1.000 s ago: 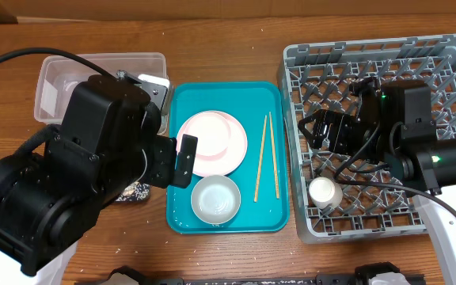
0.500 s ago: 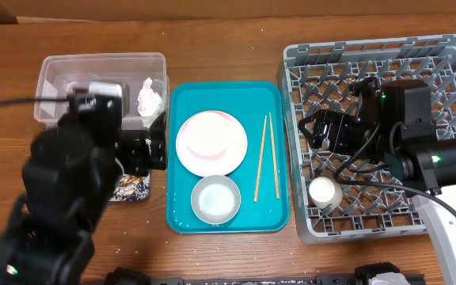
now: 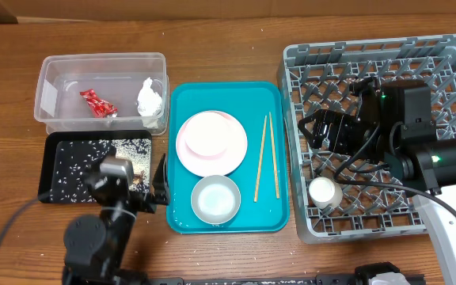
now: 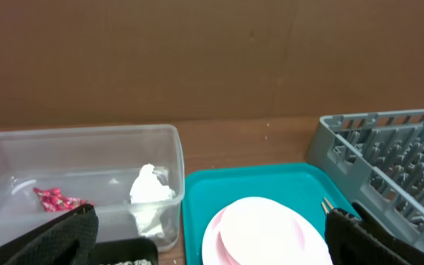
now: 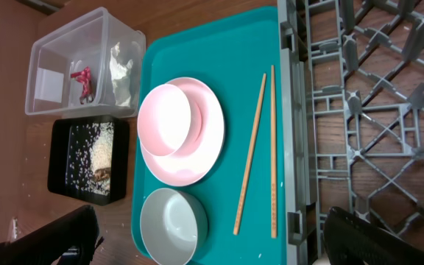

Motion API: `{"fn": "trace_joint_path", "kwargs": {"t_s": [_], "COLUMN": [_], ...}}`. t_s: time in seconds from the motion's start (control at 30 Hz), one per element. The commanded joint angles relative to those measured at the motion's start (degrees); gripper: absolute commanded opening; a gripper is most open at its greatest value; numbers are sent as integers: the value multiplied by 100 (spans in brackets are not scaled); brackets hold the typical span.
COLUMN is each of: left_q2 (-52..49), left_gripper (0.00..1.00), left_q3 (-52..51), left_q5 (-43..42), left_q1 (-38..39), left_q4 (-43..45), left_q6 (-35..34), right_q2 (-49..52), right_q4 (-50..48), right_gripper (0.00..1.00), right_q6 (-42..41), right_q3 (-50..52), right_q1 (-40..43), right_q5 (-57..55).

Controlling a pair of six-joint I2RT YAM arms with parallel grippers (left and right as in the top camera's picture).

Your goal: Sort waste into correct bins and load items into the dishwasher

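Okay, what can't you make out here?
Overhead: the right arm hides part of the dish rack.
Overhead: the left arm covers a corner of the black tray.
Left wrist: the bottom edge cuts off the pink plate.
Right wrist: the bottom edge cuts off the whitish bowl.

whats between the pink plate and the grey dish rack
Two wooden chopsticks lie side by side on the teal tray, then the tray's right rim. Both the overhead and right wrist views show this.
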State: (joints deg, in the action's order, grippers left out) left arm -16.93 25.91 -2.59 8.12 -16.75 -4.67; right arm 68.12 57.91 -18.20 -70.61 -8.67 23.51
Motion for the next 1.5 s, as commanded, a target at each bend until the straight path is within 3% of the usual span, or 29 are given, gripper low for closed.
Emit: {"fn": "trace_joint_path", "kwargs": {"t_s": [0.0, 0.2, 0.5, 1.3, 1.47], "left_q2": [730, 1690, 1674, 1668, 1668], "left_gripper": [100, 100, 100, 100, 100], "left_q3": [-713, -1565, -2575, -2564, -2564], "left_q5": [-195, -192, -179, -149, -151], "left_q1": [-79, -140, -144, -144, -144], "left_q4": [249, 284, 1296, 1270, 1270], "left_q6": [103, 105, 81, 85, 85], "right_q2": [7, 7, 7, 7, 81], "right_q4": [-35, -33, -35, -35, -612], "right_gripper": [100, 100, 100, 100, 100], "right_q6": [-22, -22, -22, -35, -588], "right_q3": [-103, -103, -103, -103, -103], "right_q1": [0, 0, 0, 0, -168], "right_q5": [-35, -35, -35, -26, 772]}}
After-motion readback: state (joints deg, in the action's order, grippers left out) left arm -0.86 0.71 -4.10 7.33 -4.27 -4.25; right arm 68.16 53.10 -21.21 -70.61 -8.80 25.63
